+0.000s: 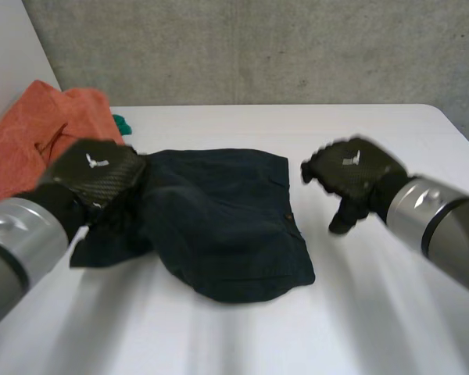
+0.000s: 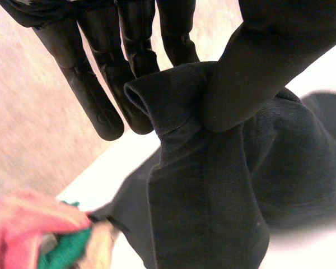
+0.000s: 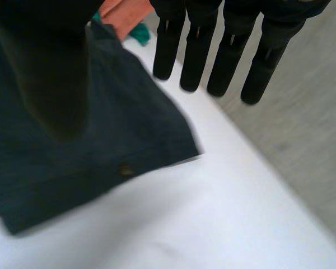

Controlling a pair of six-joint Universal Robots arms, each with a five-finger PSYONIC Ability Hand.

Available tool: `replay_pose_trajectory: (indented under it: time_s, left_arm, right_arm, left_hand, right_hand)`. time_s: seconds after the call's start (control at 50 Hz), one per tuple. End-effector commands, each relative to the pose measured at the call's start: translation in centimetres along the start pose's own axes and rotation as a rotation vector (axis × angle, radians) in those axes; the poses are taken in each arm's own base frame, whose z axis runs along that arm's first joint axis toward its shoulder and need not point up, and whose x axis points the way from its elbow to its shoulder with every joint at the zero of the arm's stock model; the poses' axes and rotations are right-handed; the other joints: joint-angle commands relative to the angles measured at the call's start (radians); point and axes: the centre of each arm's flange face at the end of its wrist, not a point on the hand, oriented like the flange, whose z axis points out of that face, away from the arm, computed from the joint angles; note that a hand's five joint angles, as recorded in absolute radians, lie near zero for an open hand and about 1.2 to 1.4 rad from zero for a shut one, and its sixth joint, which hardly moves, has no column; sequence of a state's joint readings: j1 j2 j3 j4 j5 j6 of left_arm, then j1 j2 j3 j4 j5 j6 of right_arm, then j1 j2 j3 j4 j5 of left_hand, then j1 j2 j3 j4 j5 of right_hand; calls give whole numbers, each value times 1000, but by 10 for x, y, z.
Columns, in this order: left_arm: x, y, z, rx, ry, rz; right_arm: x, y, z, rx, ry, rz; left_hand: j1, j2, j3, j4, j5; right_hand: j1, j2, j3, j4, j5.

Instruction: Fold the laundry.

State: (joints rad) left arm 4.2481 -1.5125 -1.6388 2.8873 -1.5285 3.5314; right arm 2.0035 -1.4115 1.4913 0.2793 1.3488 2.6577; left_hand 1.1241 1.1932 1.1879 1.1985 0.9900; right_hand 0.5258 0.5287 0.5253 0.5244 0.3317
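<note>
You have a heap of orange cloth (image 1: 39, 133) at the far left corner of the white tabletop (image 1: 359, 312), with a scrap of green cloth (image 1: 122, 123) poking out of it, near the garment's far left corner. A grey concrete wall (image 1: 258, 47) runs behind the tabletop.

The dark navy garment (image 1: 227, 226) lies in the middle of the tabletop, mostly flat with soft wrinkles, its near edge rounded and a small round button (image 3: 124, 168) near its right hem. Your left hand (image 1: 102, 176) is at the garment's left edge, pinching a raised fold between thumb and fingers (image 2: 95, 95). Your right hand (image 1: 350, 170) hovers just beside the right edge with fingers straight, holding nothing.
</note>
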Motion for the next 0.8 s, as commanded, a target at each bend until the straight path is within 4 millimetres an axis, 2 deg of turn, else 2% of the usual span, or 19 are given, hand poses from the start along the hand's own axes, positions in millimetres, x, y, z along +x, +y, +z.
replay_pose_trajectory:
  time_s: [0.02, 0.12, 0.2, 0.32, 0.44, 0.54, 0.58, 0.64, 0.7, 0.72, 0.78, 0.8]
  left_arm:
    - [4, 32, 25, -132, -14, 0]
    - [0, 24, 24, -85, -34, -2]
    - [-6, 8, 17, -14, -64, -5]
    - [-9, 4, 12, 9, -76, -7]
    - [-16, 4, 11, 7, -101, -16]
    - [-25, 4, 11, 9, -129, -29]
    - [-26, 4, 11, 11, -130, -38]
    - [-27, 5, 10, 9, -129, -50]
    - [-28, 8, 9, 0, -126, -57]
    - [-28, 9, 7, -6, -123, -58]
    - [-23, 16, 1, -37, -94, -55]
    - [-21, 17, -1, -49, -81, -53]
  right_arm:
    - [-37, 58, 1, -85, -70, 276]
    - [-70, 70, -4, -28, -122, 299]
    - [-83, 79, 7, 28, -72, 268]
    - [-90, 85, 24, 59, 7, 177]
    - [-97, 99, 47, 62, 19, 37]
    - [-96, 108, 61, 46, 27, 3]
    - [-97, 109, 63, 42, 27, 0]
    - [-93, 103, 62, 48, 44, 0]
    - [-79, 89, 55, 69, 103, 13]
    - [-63, 71, 46, 114, 158, 20]
    - [-36, 40, 30, 197, 233, 26]
    - [-24, 26, 19, 214, 250, 18]
  left_hand:
    - [272, 203, 208, 198, 232]
    - [272, 203, 208, 198, 232]
    - [272, 203, 208, 198, 232]
    - [272, 203, 208, 198, 232]
    - [272, 203, 208, 198, 232]
    - [272, 203, 208, 198, 232]
    - [272, 203, 208, 198, 232]
    - [272, 203, 208, 198, 232]
    - [272, 203, 208, 198, 232]
    - [272, 203, 208, 198, 232]
    - [272, 203, 208, 198, 232]
    - [272, 203, 208, 198, 232]
  right_hand:
    - [-93, -96, -92, -91, -73]
    - [-69, -72, -69, -68, -50]
    - [-20, -23, -19, -18, 0]
    - [4, 1, 4, 5, 24]
    - [68, 66, 69, 70, 88]
    - [200, 197, 201, 202, 220]
    - [394, 391, 394, 395, 413]
    - [869, 866, 869, 870, 889]
    - [870, 868, 871, 872, 890]
    - [870, 868, 871, 872, 890]
    - [870, 868, 871, 872, 890]
    - [870, 868, 871, 872, 890]
